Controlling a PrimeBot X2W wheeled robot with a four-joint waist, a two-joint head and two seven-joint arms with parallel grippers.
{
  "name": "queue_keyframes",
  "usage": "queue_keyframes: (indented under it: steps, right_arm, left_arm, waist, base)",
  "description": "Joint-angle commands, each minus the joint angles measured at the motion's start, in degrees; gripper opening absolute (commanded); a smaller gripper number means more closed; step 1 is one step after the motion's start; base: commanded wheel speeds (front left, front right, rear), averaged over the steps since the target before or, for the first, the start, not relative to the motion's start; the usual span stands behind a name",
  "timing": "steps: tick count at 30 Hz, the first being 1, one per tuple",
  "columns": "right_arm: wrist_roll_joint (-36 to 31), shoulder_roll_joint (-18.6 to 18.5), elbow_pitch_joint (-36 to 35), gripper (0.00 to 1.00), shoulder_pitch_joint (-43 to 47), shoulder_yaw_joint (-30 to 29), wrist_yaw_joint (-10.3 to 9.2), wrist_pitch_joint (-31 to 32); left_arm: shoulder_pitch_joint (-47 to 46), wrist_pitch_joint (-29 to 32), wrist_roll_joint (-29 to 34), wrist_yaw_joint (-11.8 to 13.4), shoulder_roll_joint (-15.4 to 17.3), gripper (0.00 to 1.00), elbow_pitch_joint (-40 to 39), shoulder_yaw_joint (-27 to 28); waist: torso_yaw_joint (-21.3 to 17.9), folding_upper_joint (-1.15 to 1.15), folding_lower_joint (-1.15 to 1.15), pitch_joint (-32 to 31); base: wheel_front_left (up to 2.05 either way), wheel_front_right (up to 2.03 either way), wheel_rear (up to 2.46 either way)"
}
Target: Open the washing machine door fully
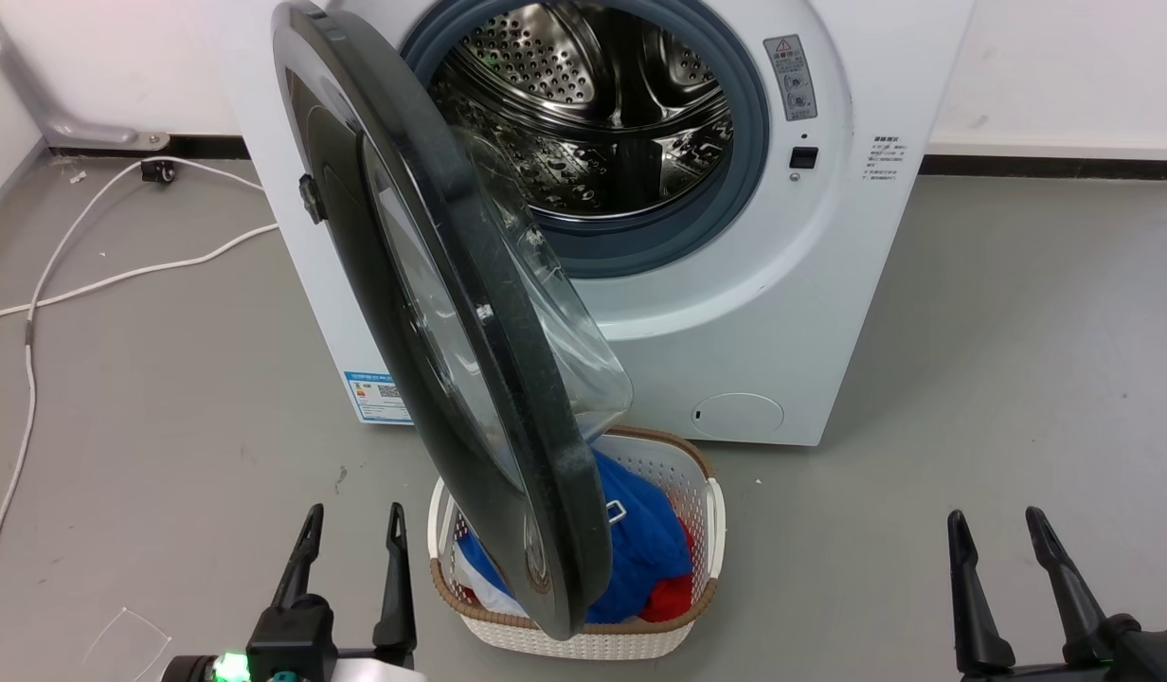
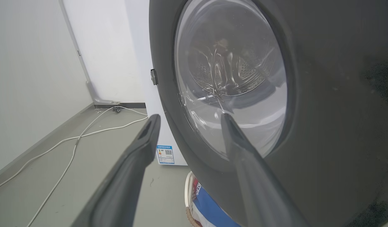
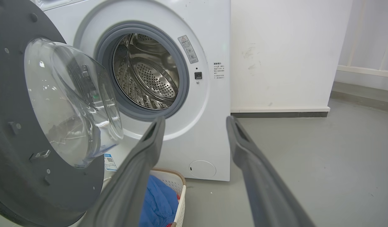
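One illegible blue label (image 1: 378,396), washing machine (image 1: 782,313)

The washing machine (image 1: 735,313) is plain white with a small blue label sticker (image 1: 375,396), a bluish-grey rubber ring (image 1: 749,142) and a shiny steel drum (image 1: 593,114) dotted all over with holes. The washing machine door (image 1: 347,256) is glossy black around clear glass. The basket (image 1: 678,483) is white lattice with a brown woven rim, holding blue cloth (image 1: 640,549) and a bit of red cloth (image 1: 664,599), and the floor (image 1: 972,379) is flat grey with a white cable (image 1: 119,275).
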Motion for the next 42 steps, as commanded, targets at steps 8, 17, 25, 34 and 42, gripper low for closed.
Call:
queue_keyframes:
  steps: [8,17,25,34,42]
  right_arm:
    - [-0.1,0.2,0.4,1.0,0.0,0.1,-0.01,-0.1]
    - [-0.4,0.2,0.0,1.0,-0.6,-0.2,-0.01,-0.1]
    - [-0.7,0.2,0.3,1.0,-1.1,0.5,-0.01,-0.1]
    - [-0.7,0.2,0.9,1.0,-1.3,0.9,-0.01,-0.1]
    - [-0.7,0.2,1.2,1.0,-1.5,1.4,-0.01,-0.1]
  left_arm:
    - [-0.2,-0.2,0.5,1.1,-0.1,0.0,-0.6,0.5]
    - [-4.6,-0.2,1.3,1.8,1.5,0.0,-6.9,2.8]
    - [-9.9,-0.1,2.6,2.2,2.1,0.0,-16.3,1.7]
    - [-13.1,-0.1,3.9,1.0,2.3,0.0,-23.6,-4.1]
    - [-15.7,-0.1,4.1,-0.7,1.4,0.0,-25.5,-13.8]
  waist:
    - [0.1,0.0,0.0,0.1]
    - [0.6,0.0,0.0,0.4]
    - [0.6,0.0,0.0,0.9]
    - [0.3,0.0,0.0,1.3]
    - [0.2,0.0,0.0,1.3]
  base:
    - [0.0,0.0,0.0]
    - [0.0,0.0,0.0]
    - [0.0,0.0,0.0]
    - [0.0,0.0,0.0]
    - [0.0,0.0,0.0]
